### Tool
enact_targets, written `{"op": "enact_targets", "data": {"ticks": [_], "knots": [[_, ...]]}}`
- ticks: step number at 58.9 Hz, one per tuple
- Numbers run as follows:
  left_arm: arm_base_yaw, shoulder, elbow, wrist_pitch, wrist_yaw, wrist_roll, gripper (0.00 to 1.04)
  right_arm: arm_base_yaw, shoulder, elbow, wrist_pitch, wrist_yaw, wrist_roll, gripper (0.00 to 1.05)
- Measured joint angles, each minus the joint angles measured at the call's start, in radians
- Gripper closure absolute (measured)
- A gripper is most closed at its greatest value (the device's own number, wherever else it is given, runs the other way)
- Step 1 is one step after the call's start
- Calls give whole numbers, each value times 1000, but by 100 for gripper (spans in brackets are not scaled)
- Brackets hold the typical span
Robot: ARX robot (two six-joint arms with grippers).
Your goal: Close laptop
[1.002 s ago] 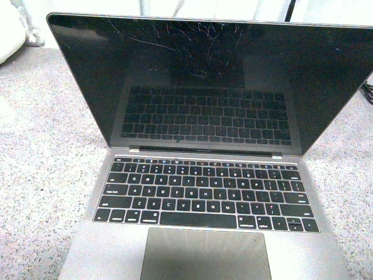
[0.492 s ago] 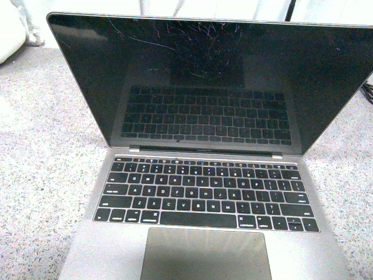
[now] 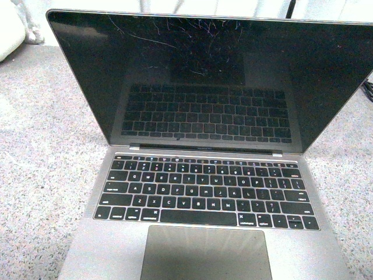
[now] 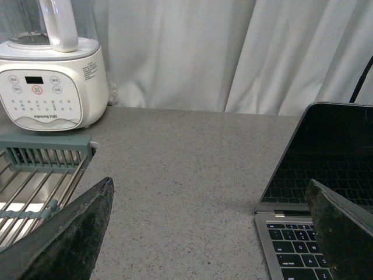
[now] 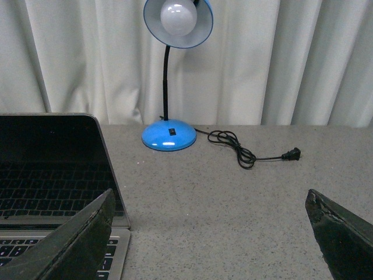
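The laptop [image 3: 204, 175] stands open on the grey speckled counter, filling the front view: space-grey body, black keys, big trackpad, scratched glossy black screen upright. No gripper shows in the front view. My left gripper [image 4: 210, 224] is open and empty, low over the counter at the laptop's left side; the laptop [image 4: 317, 175] shows past one finger. My right gripper [image 5: 213, 230] is open and empty at the laptop's right side; the laptop's screen corner [image 5: 52, 163] shows beside one finger.
A white blender base [image 4: 52, 81] and a green-rimmed dish rack [image 4: 41, 175] stand to the laptop's left. A blue desk lamp [image 5: 172, 76] with its black cord and plug [image 5: 250, 153] stands to the right. White curtains hang behind.
The laptop's screen sits slightly higher in the front view than before, a small shift of view or lid. No arm shows there.
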Motion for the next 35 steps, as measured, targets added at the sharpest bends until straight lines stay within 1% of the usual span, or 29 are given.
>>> {"op": "enact_targets", "data": {"ticks": [28, 30, 31, 35], "knots": [[0, 0, 0, 0, 0, 0, 7, 0, 0, 0, 0, 0, 0, 9], [0, 0, 0, 0, 0, 0, 13, 0, 0, 0, 0, 0, 1, 11], [0, 0, 0, 0, 0, 1, 19, 0, 0, 0, 0, 0, 1, 14], [0, 0, 0, 0, 0, 0, 29, 0, 0, 0, 0, 0, 1, 26]]}}
